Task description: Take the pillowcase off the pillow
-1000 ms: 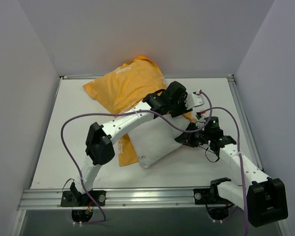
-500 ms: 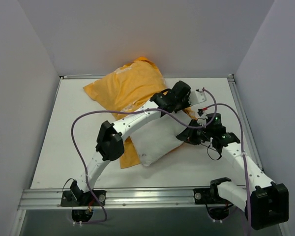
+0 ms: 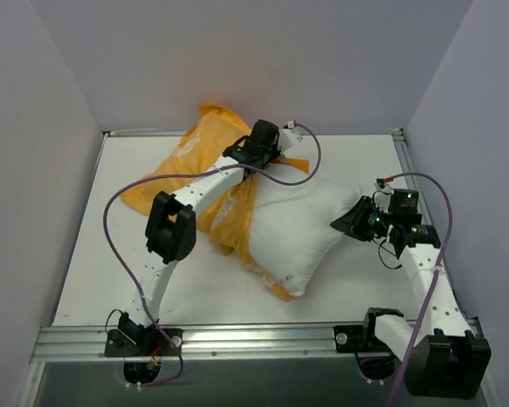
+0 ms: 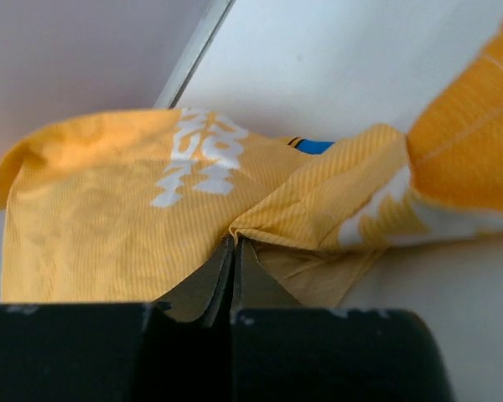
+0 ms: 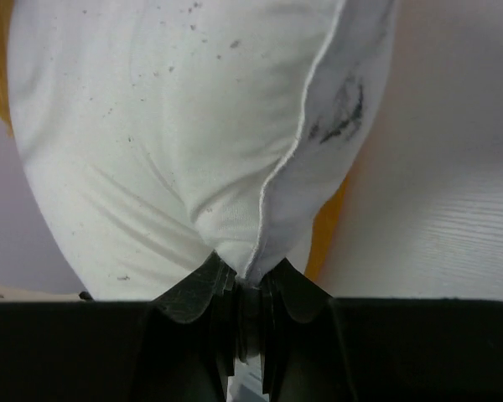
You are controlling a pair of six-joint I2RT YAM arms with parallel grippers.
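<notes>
The white pillow [image 3: 299, 227] lies across the middle of the table, most of it out of the cover. The orange-yellow pillowcase [image 3: 187, 161] is bunched at its left end and reaches toward the back left corner. My left gripper [image 3: 256, 166] is shut on a fold of the pillowcase [image 4: 109, 226] near the back. My right gripper [image 3: 349, 222] is shut on the pillow's right corner [image 5: 251, 251], with the pillow [image 5: 168, 126] filling its wrist view. The printed face is partly visible.
Grey walls close in the table at the back and both sides. A metal rail [image 3: 237, 339] runs along the near edge. A purple cable [image 3: 123, 212] loops from the left arm over the table's left part.
My right gripper has pulled the pillow corner to the right. My left gripper has drawn the pillowcase back and left. Much more white pillow is now bare.
</notes>
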